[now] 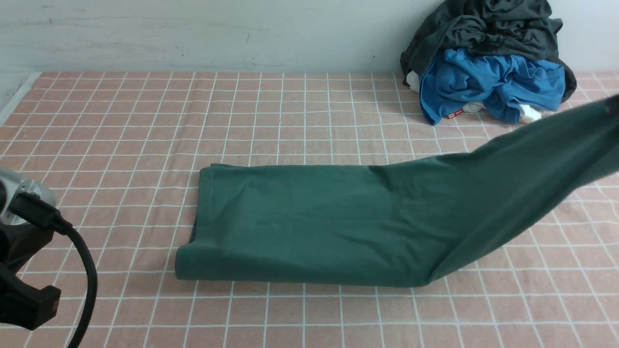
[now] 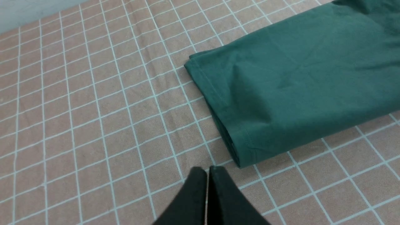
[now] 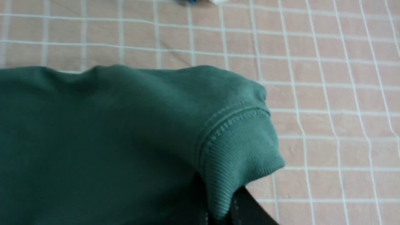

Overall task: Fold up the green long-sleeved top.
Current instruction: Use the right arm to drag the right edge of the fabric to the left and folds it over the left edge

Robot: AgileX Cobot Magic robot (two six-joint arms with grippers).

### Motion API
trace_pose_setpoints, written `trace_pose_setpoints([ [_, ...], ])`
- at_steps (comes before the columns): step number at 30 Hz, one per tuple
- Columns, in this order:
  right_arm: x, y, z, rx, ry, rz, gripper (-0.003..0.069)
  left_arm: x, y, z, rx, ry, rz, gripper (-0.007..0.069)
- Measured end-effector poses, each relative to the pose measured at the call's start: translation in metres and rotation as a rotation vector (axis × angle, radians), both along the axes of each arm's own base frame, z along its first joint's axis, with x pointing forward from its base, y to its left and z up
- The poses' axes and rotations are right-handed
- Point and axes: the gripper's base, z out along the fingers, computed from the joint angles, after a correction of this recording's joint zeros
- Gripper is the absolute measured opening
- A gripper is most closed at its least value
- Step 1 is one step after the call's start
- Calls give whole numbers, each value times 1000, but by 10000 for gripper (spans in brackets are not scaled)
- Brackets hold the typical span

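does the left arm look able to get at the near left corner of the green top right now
Probably yes. The left gripper hangs shut and empty just short of the green top, with only bare cloth between them. It would need to open first.

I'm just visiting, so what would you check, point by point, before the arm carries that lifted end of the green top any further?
1. Right gripper closed on the green long-sleeved top: ok, the ribbed band sits pinched between its fingers.
2. Lifted end off the checked cloth: ok, it rises toward the right edge of the front view.
3. Rest of the top lying flat: ok, the folded left end rests neatly on the cloth.
4. Left gripper out of the way: ok, shut, empty, just short of the top's corner.
5. Clothes pile apart from the top: ok, it sits back by the wall.
6. Grip firm enough: cannot tell.
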Motion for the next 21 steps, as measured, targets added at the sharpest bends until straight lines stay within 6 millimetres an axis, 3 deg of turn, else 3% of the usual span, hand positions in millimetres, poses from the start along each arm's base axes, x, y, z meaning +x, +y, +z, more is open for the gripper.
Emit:
trace_pose_setpoints([
  [4,4,69,25,-16,-31,238,10,0,0,0,0,1,0,-3],
  [10,21,163,19,-16,-20,482,10,0,0,0,0,1,0,-3],
  [14,37,224,-5,-8,24,590,10,0,0,0,0,1,0,-3],
  [15,37,229,-6,-8,25,599,10,0,0,0,0,1,0,-3],
  [16,43,250,-16,-2,38,629,10,0,0,0,0,1,0,-3],
  [19,48,278,-29,8,54,669,10,0,0,0,0,1,0,-3],
  [21,51,309,-45,17,70,712,10,0,0,0,0,2,0,-3],
])
